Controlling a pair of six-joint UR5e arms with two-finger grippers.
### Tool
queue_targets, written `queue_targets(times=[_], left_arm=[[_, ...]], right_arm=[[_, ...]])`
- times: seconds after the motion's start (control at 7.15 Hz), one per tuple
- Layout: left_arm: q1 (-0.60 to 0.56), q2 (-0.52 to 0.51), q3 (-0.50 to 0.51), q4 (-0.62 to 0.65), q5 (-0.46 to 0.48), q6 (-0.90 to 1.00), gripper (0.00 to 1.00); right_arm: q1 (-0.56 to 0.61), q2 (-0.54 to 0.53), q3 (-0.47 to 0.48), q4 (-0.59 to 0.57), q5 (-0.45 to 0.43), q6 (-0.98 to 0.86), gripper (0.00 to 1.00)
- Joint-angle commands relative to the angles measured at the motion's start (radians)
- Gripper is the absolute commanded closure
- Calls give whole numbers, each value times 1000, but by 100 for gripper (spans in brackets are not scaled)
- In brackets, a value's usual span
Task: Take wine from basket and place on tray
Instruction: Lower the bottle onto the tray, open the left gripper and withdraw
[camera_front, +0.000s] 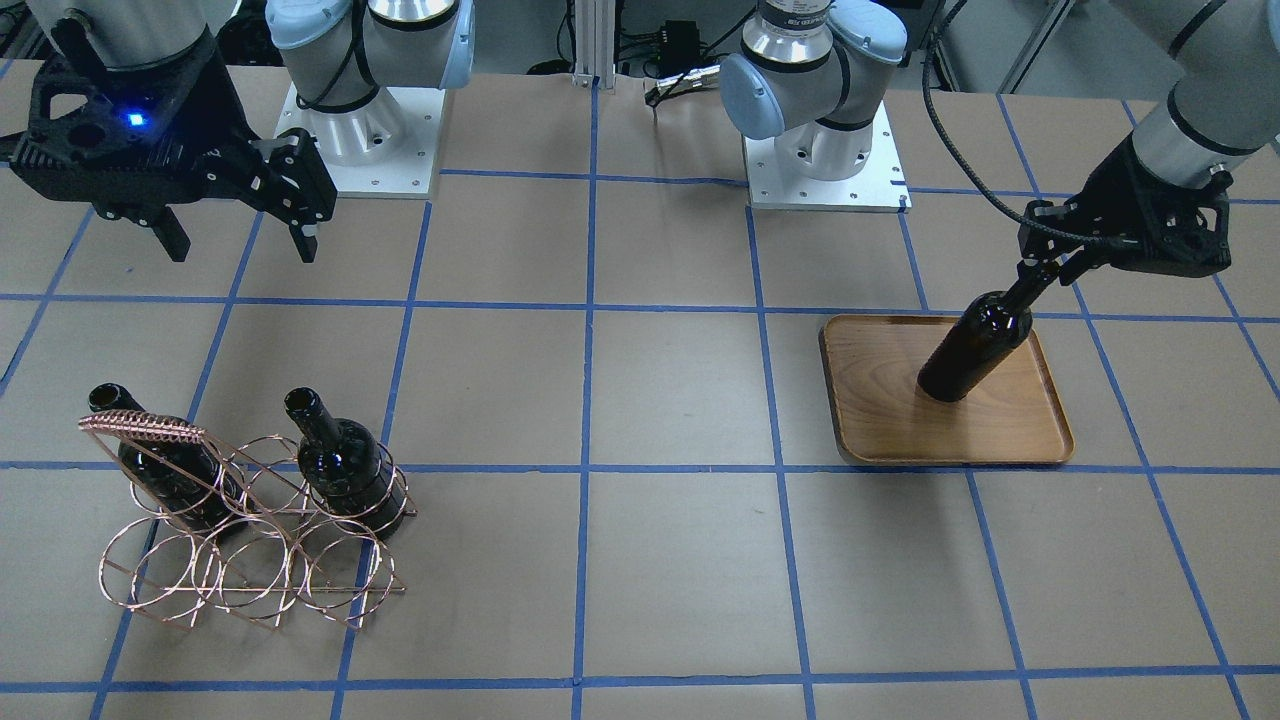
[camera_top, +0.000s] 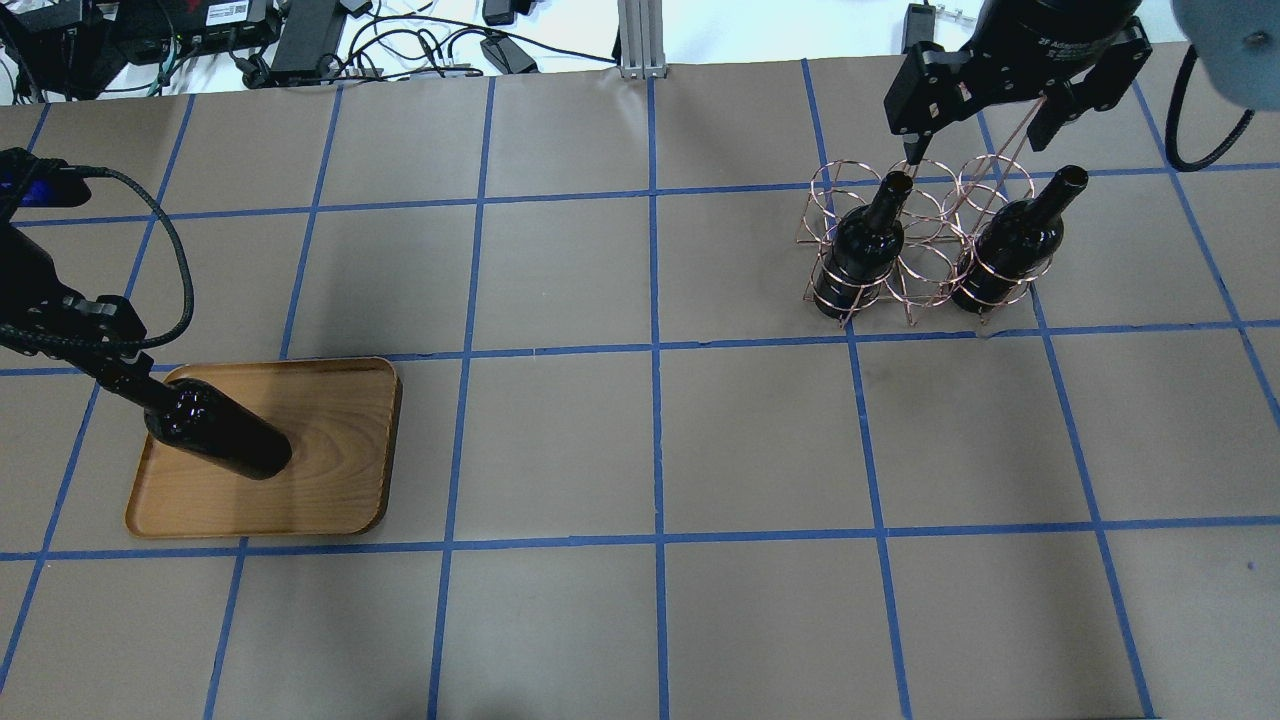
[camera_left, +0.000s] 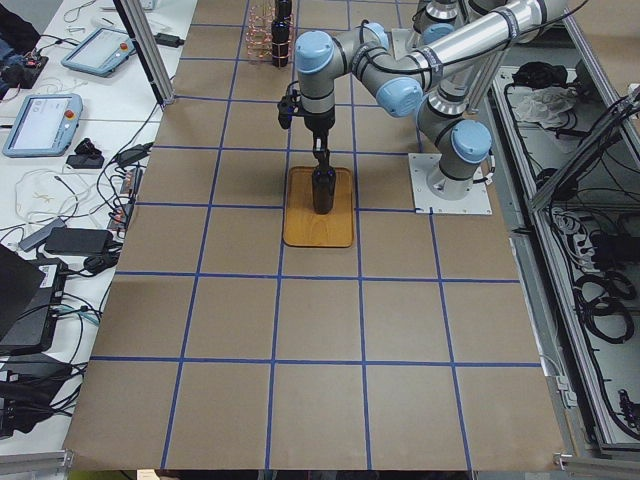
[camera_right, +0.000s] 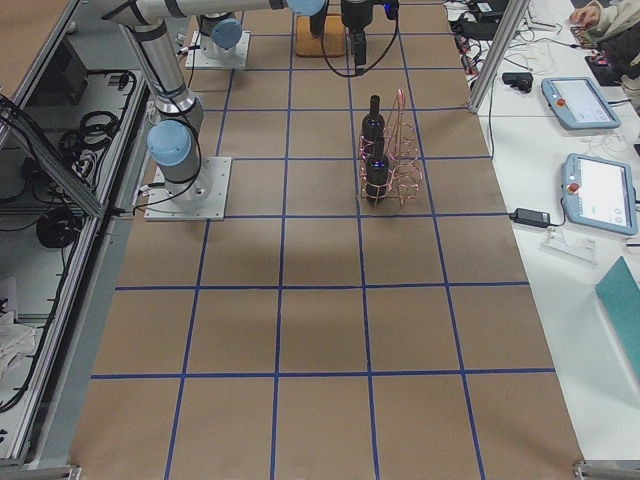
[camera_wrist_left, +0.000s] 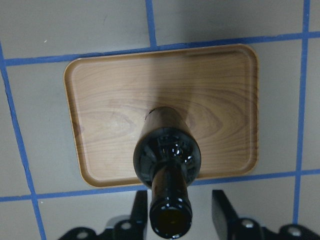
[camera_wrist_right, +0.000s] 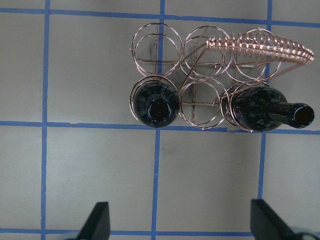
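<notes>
One wine bottle (camera_front: 975, 345) stands upright on the wooden tray (camera_front: 880, 420), also in the overhead view (camera_top: 220, 435). My left gripper (camera_front: 1040, 270) is around its neck. In the left wrist view (camera_wrist_left: 177, 215) the jaws stand slightly apart from the neck, with a gap on one side. Two more bottles (camera_top: 860, 250) (camera_top: 1010, 240) stand in the near row of the copper wire basket (camera_top: 920, 250). My right gripper (camera_top: 978, 140) hangs wide open and empty above and behind the basket. The right wrist view shows the basket (camera_wrist_right: 200, 50) from above.
The brown paper tabletop is marked with blue tape lines. The arm bases (camera_front: 825, 150) stand at the robot's edge. The basket's far row of rings (camera_wrist_right: 155, 45) holds nothing. Cables and operator tablets (camera_right: 600, 190) lie beyond the table.
</notes>
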Motion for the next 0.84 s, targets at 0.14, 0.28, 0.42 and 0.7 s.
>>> queue_targets(times=[0.14, 0.28, 0.42, 0.7], left_arm=[[-16, 14, 52, 8, 0, -33, 0], [-45, 17, 131, -48, -15, -131, 0], [-134, 13, 222, -134, -14, -262, 0], [-331, 2, 331, -243, -9, -574, 0]], right_arm=[[0, -1, 0, 4, -3, -12, 29], [0, 1, 0, 2, 2, -12, 41], [0, 1, 0, 2, -1, -13, 55], [0, 1, 0, 10, 0, -13, 78]])
